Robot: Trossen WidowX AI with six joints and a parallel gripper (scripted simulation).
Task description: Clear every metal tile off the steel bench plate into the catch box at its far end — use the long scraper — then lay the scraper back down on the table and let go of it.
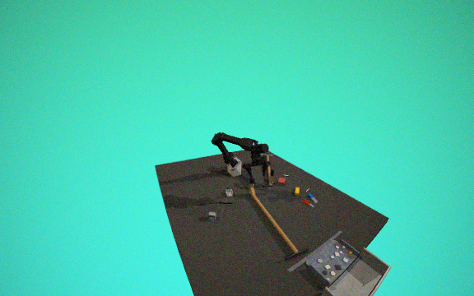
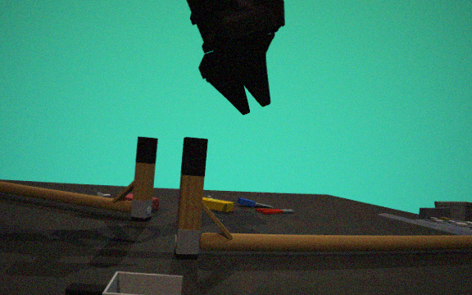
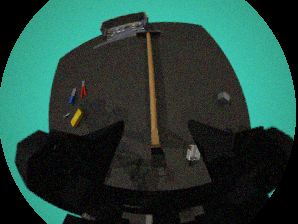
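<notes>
In the exterior view, from left to right, the long scraper's upright wooden grip with a black top [image 1: 252,189] [image 2: 191,201] [image 3: 156,148] looks the place to pinch, since its long round wooden shaft [image 1: 274,220] [image 2: 342,242] [image 3: 152,90], lying on the table toward the blue-grey steel bench plate [image 1: 314,261] [image 2: 418,221] [image 3: 119,41], is probably stiff but nose-heavy. Then comes the black gripper [image 1: 261,181] [image 2: 256,109] [image 3: 156,123], above and apart from the grip, pointing down at a slight tilt, jaws spread and holding nothing.

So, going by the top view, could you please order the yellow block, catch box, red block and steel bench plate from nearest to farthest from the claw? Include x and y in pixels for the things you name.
From the claw [image 1: 262,178] [image 2: 256,110] [image 3: 156,123]:
1. Red block [image 1: 281,180] [image 2: 156,203]: just to its left.
2. Yellow block [image 1: 297,191] [image 2: 220,205] [image 3: 76,117]: left, farther out.
3. Steel bench plate [image 1: 325,252] [image 2: 428,223] [image 3: 120,38]: well ahead.
4. Catch box [image 1: 374,261] [image 2: 465,211] [image 3: 125,19]: beyond the plate.
</notes>
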